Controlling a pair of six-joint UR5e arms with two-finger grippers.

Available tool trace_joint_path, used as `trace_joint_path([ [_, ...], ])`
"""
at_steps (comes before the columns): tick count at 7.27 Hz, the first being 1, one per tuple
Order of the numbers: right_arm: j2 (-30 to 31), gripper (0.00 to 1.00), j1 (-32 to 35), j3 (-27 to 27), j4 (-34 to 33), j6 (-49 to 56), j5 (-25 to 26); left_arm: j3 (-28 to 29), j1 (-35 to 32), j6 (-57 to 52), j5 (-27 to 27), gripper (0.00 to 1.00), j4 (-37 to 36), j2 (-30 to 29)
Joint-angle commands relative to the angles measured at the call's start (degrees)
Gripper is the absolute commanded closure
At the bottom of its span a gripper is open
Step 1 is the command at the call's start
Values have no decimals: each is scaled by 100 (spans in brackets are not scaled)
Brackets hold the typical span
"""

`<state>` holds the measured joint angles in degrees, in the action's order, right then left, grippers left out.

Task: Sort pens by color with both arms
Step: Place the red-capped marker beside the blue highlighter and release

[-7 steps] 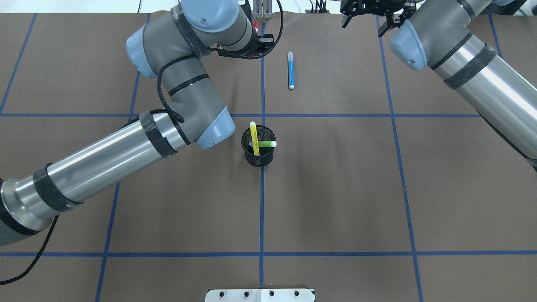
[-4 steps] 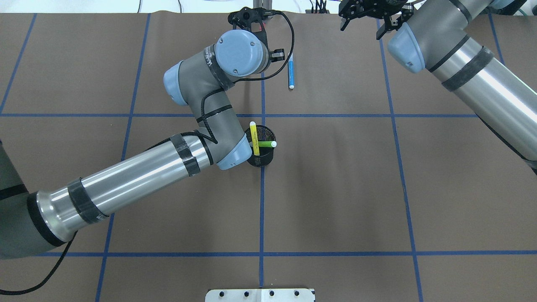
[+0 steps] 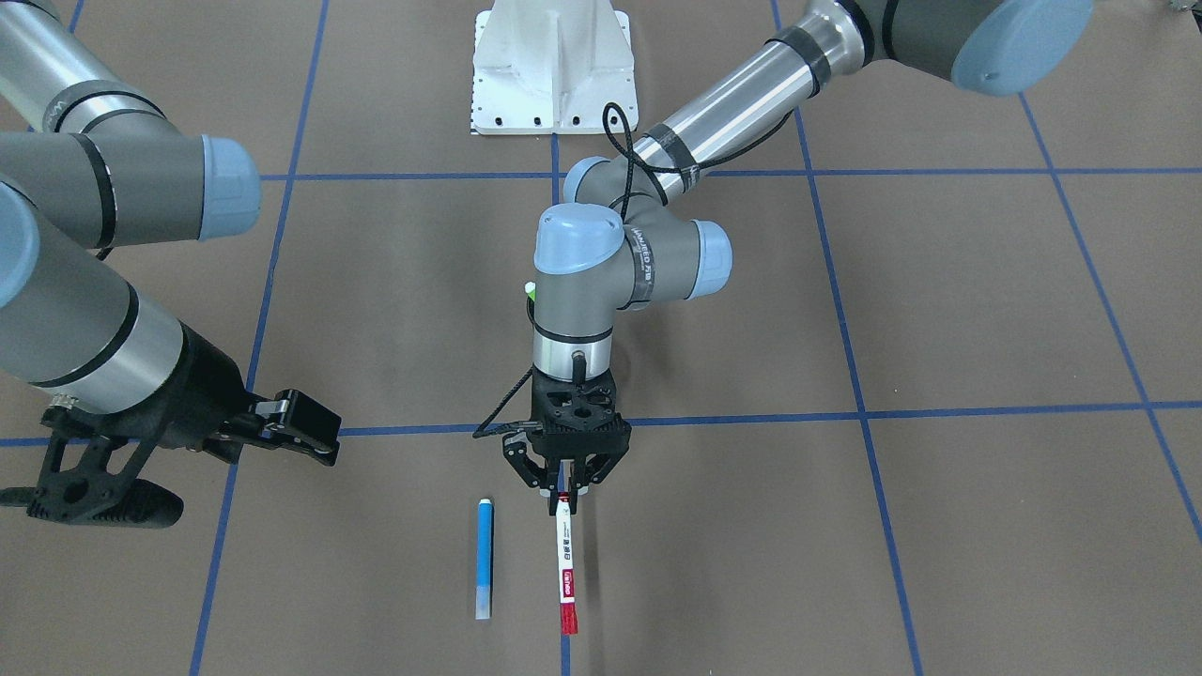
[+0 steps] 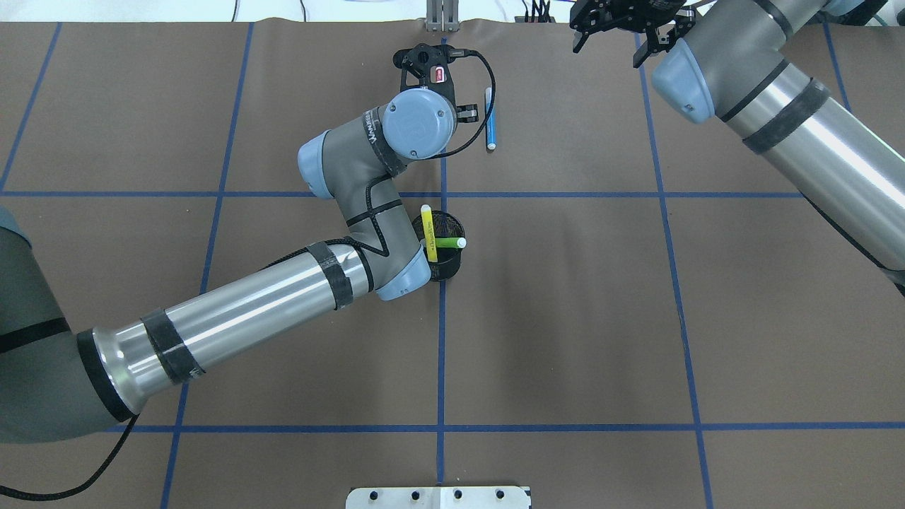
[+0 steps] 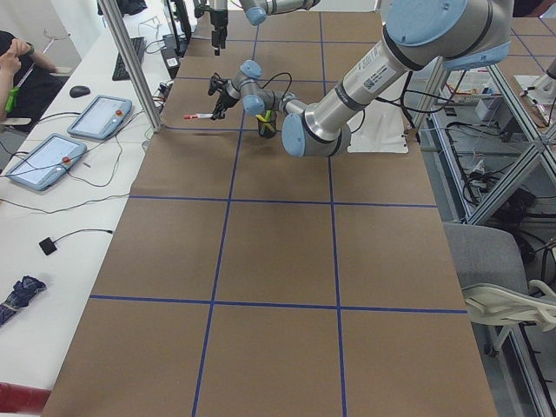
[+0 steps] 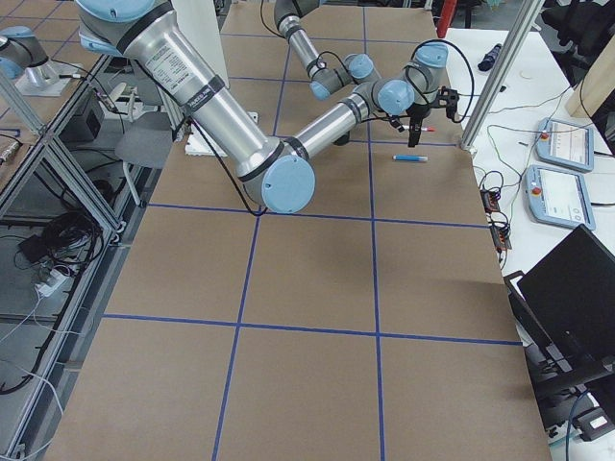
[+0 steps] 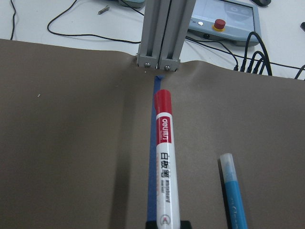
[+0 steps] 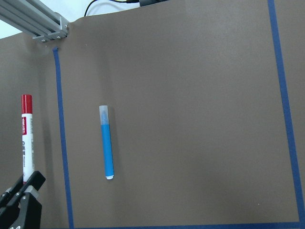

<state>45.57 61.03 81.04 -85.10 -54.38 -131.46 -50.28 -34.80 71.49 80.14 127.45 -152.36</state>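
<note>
Above brown table (image 3: 939, 300), left arm (image 3: 582, 300) elbow-bent, gripper (image 3: 563, 498) tight on white pen (image 3: 565, 563).

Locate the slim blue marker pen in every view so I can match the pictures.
Exterior front-facing: slim blue marker pen, lower centre, left of the centre tape line.
Overhead exterior: top centre, right of that line.
Exterior left: cannot make it out.
Exterior right: upper right, small.
Left wrist-mounted: bottom right corner.
Right wrist-mounted: left of centre.
Shared landmark: white marker pen with red caps, parallel beside it.
</note>
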Motion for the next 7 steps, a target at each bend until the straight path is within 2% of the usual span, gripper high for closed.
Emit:
trace_joint_path([
  [1, -5, 0, -20, -1, -7, 7, 7, 219, 34, -12, -16, 100, 60, -74],
  [3, -13, 0, -29, -9, -7, 7, 7, 536, 105, -13, -16, 100, 262, -171],
  [6, -13, 0, -29, -9, -7, 16, 15, 546, 158, -21, -16, 100, 280, -188],
  [7, -13, 0, -29, -9, -7, 16, 42, 555, 158, -30, -16, 57, 280, -188],
])
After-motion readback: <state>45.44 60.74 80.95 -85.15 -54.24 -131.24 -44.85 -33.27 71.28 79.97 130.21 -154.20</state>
